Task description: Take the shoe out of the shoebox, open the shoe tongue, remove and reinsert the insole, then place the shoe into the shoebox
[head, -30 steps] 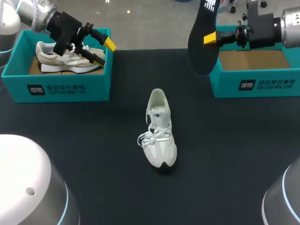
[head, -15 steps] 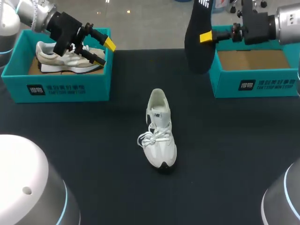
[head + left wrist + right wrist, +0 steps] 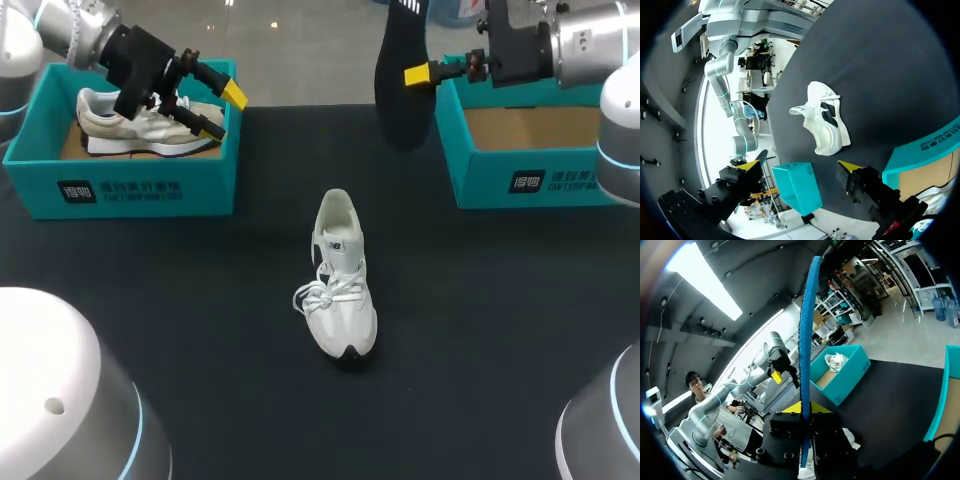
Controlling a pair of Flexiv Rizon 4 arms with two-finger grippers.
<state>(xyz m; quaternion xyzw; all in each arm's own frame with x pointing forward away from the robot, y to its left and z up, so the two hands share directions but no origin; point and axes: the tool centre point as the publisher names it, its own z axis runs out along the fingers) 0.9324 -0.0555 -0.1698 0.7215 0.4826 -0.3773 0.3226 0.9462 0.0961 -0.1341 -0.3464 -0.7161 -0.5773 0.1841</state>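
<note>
head view, insole [image 3: 398, 95]: thin, light and bendy by the look of it; it hangs edge-down from my right pincer [image 3: 415, 75], which is clenched on it partway along, high above the table [image 3: 500, 330]
head view, grip advice: i judge a flat pinch across its faces is best, since a slim foam piece would fold if squeezed at one tip
head view, shoe [image 3: 340, 275]: upright on its sole at mid-table, laces loose, collar towards the far edge, well apart from the insole and nearer me
head view, boxes: right shoebox [image 3: 540, 185] shows a bare cardboard floor, just beside the insole; left shoebox [image 3: 120, 190] holds a second shoe [image 3: 140, 125]
head view, left pincer [image 3: 220, 108]: released, spread over the left shoebox, gripping nothing
left wrist view, shoe [image 3: 826, 122]: ahead of my spread left fingers, well apart from them, with the right shoebox [image 3: 795, 187] far across the table
right wrist view, insole [image 3: 807, 335]: seen edge-on, a blue strip rising straight up from between my yellow tips, both sides touching it
right wrist view, shoe: hidden under my pincer body, so i cannot place it here
next move, my guess: heel end into the collar first, slowly, as soft foam may buckle
</note>
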